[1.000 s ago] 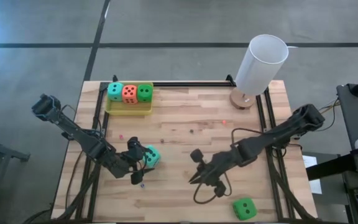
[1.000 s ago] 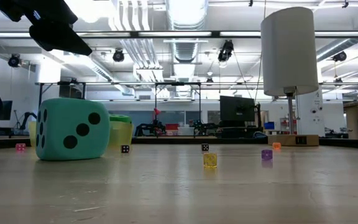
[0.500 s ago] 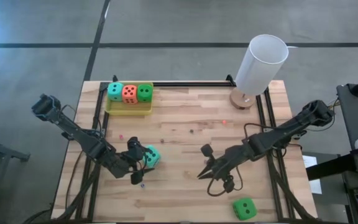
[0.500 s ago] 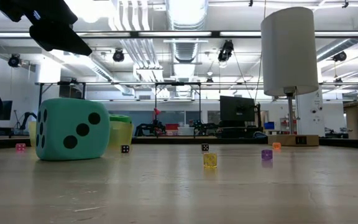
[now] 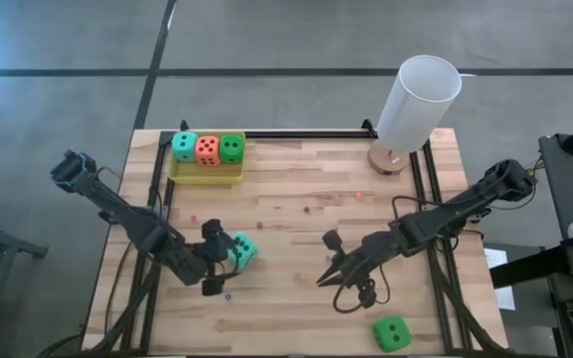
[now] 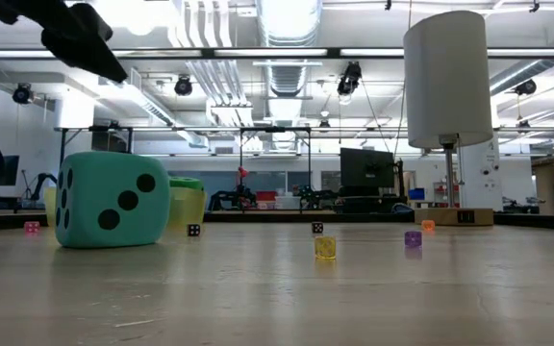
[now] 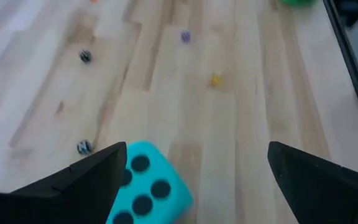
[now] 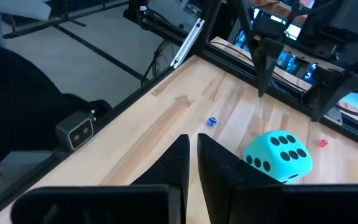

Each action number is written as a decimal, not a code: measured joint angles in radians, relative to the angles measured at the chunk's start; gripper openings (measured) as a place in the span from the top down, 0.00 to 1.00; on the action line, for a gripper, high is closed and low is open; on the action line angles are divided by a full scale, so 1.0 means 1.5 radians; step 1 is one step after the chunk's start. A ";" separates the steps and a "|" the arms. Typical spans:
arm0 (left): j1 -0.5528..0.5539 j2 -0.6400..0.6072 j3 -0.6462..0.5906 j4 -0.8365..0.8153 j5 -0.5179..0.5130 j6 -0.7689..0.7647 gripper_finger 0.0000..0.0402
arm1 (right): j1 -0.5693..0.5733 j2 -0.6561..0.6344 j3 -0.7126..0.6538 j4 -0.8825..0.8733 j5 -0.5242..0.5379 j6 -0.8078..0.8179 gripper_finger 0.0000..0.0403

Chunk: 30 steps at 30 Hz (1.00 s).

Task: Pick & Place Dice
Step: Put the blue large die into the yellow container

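Observation:
A teal die (image 5: 243, 251) rests flat on the wooden table, left of centre; the low view shows the teal die (image 6: 112, 199) large and near. My left gripper (image 5: 217, 259) hovers open above it, slanting down; in the left wrist view the die (image 7: 146, 186) lies beside one finger of my left gripper (image 7: 196, 152), untouched. My right gripper (image 5: 322, 277) hangs shut over the table's middle, holding nothing, its closed fingers (image 8: 180, 155) aimed toward the teal die (image 8: 277, 154). A green die (image 5: 391, 332) lies near the front right. A teal, an orange-red and a green die sit in the yellow tray (image 5: 207, 175).
A tall white cylinder (image 5: 417, 101) on a wooden foot stands at the far right. Several tiny dice (image 6: 325, 247) are scattered over the table's middle. Black rails (image 5: 421, 189) run along the table's left and right sides. Bare wood lies between the grippers.
My right gripper has drawn back toward the table's right edge, then stopped. My left gripper has stayed over the teal die and rolled and tipped a little, still open. The dice have not moved.

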 joint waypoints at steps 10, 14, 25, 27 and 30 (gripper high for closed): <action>0.011 0.000 0.092 -0.182 0.022 0.059 0.02 | 0.000 0.011 0.009 0.000 0.000 -0.002 0.93; 0.022 0.000 0.103 -0.196 0.022 0.009 0.02 | -0.001 0.011 0.009 0.000 0.000 -0.002 0.93; 0.077 0.005 0.109 -0.204 0.118 -0.238 0.02 | -0.001 0.011 0.009 0.000 0.000 -0.004 0.93; 0.090 0.005 0.109 -0.205 0.135 -0.264 0.02 | -0.001 0.011 0.009 0.000 0.000 -0.004 0.93; 0.101 0.005 0.109 -0.214 0.158 -0.295 0.02 | -0.001 0.011 0.009 0.000 0.000 -0.004 0.93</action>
